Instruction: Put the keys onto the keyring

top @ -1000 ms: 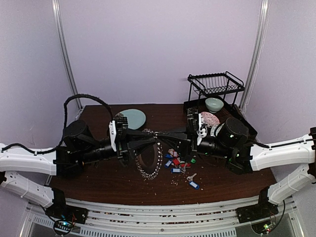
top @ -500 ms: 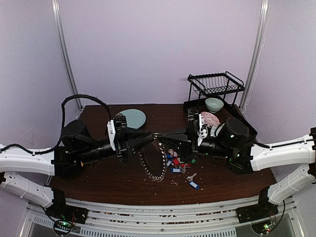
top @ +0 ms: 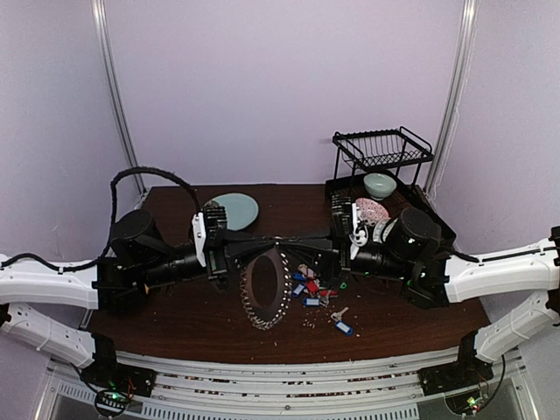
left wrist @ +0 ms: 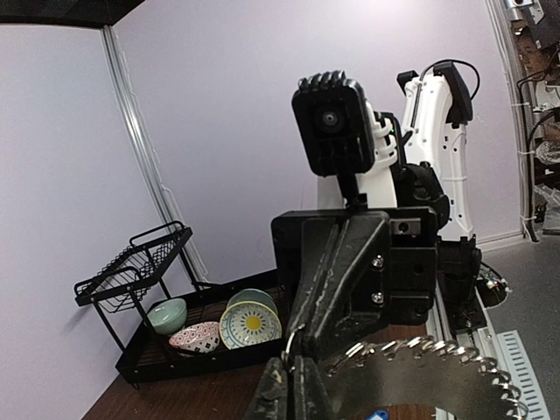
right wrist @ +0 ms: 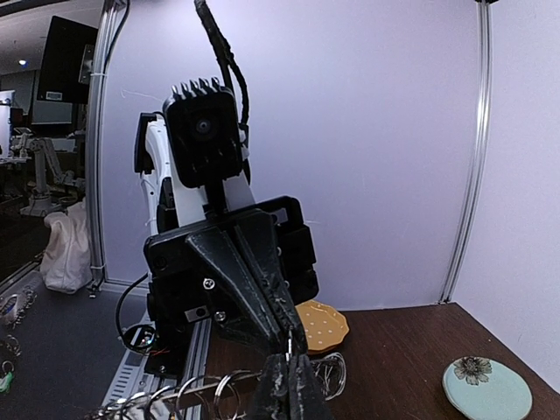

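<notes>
The keyring (top: pixel 265 290), a big ring fringed with small silver rings, hangs above the table between the arms. My left gripper (top: pixel 268 240) and right gripper (top: pixel 288 239) meet tip to tip at its top, both shut on its thin wire. In the left wrist view the left gripper (left wrist: pixel 294 374) pinches the wire, with the fringe (left wrist: pixel 437 359) to the right. In the right wrist view the right gripper (right wrist: pixel 289 372) clamps the wire, and loops of the keyring (right wrist: pixel 206 394) show at lower left. Loose keys (top: pixel 313 287) with blue, red and green tags lie on the table; one blue-tagged key (top: pixel 341 325) lies nearer.
A black dish rack (top: pixel 383 153) stands at the back right, holding a green bowl (top: pixel 380 184) and patterned bowls (left wrist: pixel 255 325). A teal plate (top: pixel 236 210) lies at the back of the table. A tan disc (right wrist: pixel 320 325) lies behind the left arm. Crumbs dot the table's front.
My left gripper has shut on the keyring's wire. The hanging keyring has swung and turned more face-on to the top camera. The right gripper has stayed shut.
</notes>
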